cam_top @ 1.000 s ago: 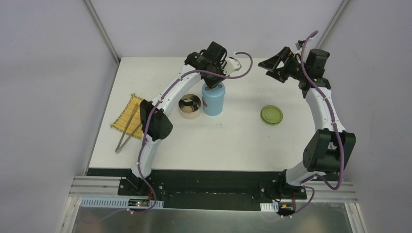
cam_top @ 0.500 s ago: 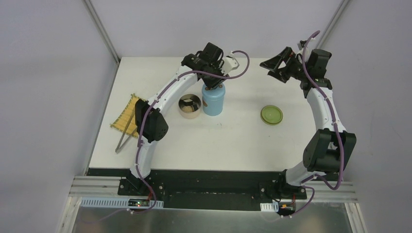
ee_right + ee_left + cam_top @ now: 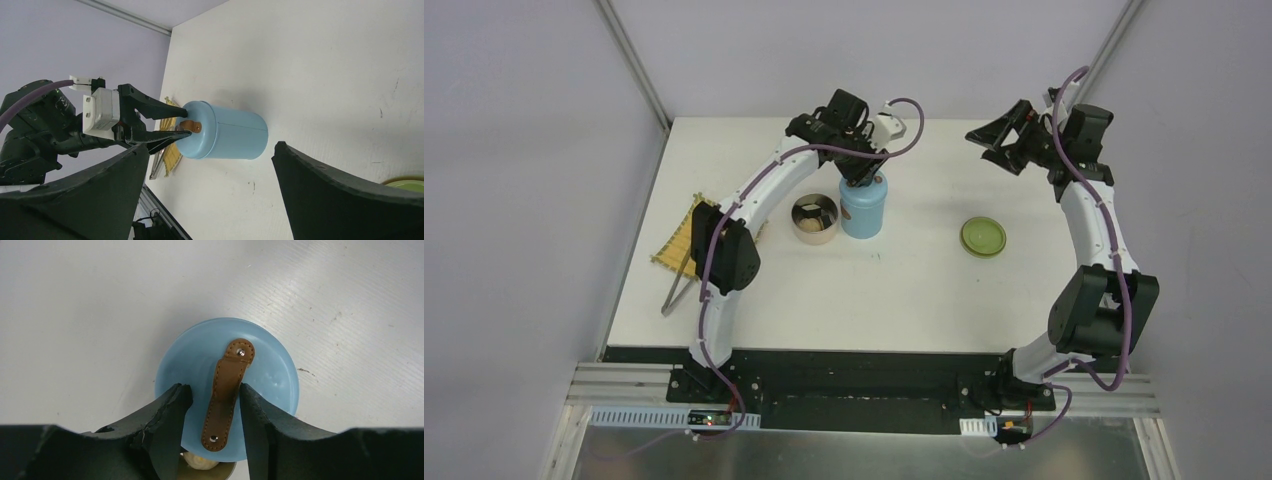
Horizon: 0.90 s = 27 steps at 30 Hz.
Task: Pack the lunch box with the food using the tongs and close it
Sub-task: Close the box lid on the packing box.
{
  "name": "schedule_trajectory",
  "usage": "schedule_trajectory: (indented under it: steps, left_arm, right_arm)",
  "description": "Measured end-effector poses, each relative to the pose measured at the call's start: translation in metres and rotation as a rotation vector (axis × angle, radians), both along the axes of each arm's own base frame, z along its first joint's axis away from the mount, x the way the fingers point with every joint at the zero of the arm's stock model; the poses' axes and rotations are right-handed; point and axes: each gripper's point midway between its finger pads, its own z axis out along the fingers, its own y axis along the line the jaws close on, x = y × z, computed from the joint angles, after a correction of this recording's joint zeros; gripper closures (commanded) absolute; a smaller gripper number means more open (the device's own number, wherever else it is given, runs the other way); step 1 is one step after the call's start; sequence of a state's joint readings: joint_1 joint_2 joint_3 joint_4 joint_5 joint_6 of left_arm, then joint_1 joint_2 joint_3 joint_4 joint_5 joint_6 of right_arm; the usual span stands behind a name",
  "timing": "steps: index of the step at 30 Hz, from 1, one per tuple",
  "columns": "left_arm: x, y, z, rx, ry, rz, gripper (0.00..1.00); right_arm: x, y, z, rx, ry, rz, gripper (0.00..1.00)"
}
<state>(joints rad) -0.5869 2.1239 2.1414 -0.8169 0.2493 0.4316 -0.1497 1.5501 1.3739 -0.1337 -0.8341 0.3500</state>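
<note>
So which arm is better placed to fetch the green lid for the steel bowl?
Probably right: the right gripper hangs open and free on the green lid's side; the left gripper straddles the brown handle on the blue lid.

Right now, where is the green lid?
In the top view, the green lid lies flat on the right half of the table, right of the blue cylinder and left of the right arm.
</note>
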Motion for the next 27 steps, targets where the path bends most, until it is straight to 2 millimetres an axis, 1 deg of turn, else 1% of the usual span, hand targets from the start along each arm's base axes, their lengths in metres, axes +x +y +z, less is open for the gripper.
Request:
schedule_trajectory:
  steps: [7, 13, 19, 20, 23, 27]
  left_arm:
    - [0.002, 0.001, 0.000, -0.061, 0.032, 0.012, 0.53]
    - [0.001, 0.001, 0.000, -0.086, 0.055, 0.004, 0.43]
    - [0.001, 0.000, 0.003, -0.092, 0.051, 0.000, 0.39]
    - [0.001, 0.000, 0.004, -0.093, 0.048, 0.001, 0.37]
    - [0.003, 0.000, 0.009, -0.096, 0.032, 0.011, 0.23]
    - [0.003, 0.005, 0.020, -0.090, 0.027, 0.037, 0.15]
  right_arm:
    - [-0.002, -0.001, -0.003, -0.007, 0.012, 0.002, 0.00]
    - [-0.003, -0.001, -0.007, -0.014, 0.023, 0.002, 0.00]
    - [-0.004, -0.002, -0.010, -0.032, 0.022, 0.006, 0.00]
    - [-0.004, -0.002, -0.011, -0.039, 0.021, 0.007, 0.00]
    - [-0.006, -0.005, -0.018, -0.072, 0.023, 0.010, 0.00]
    - [-0.007, -0.011, -0.039, -0.141, 0.057, 0.010, 0.03]
